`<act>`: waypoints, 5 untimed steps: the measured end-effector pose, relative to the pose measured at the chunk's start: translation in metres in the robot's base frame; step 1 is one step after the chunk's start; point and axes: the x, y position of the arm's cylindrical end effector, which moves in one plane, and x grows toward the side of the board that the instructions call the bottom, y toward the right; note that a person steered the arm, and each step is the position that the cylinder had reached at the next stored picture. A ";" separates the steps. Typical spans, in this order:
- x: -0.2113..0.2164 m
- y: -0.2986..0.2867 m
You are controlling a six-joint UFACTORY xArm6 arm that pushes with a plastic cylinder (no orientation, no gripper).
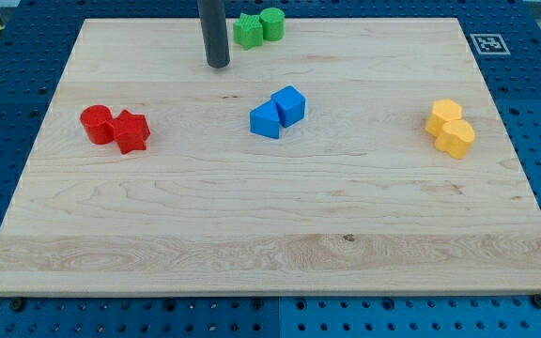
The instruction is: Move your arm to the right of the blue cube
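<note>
Tip on surface, up and left of blue cube. No fingers fitted; rod only. Cube near surface centre, touching 2nd blue block at its lower left. Risk: direct path to cube's right clips cube; detour above risks green blocks.

A single camera looks down at a slant from the near edge of the wooden board, far enough back that the whole board fits, its lower corners just inside the view. It faces the far edge, where the rod enters from the view's top; the tip sits left of centre.
</note>
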 end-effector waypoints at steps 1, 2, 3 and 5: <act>0.002 0.000; 0.006 0.001; 0.006 0.019; 0.009 0.031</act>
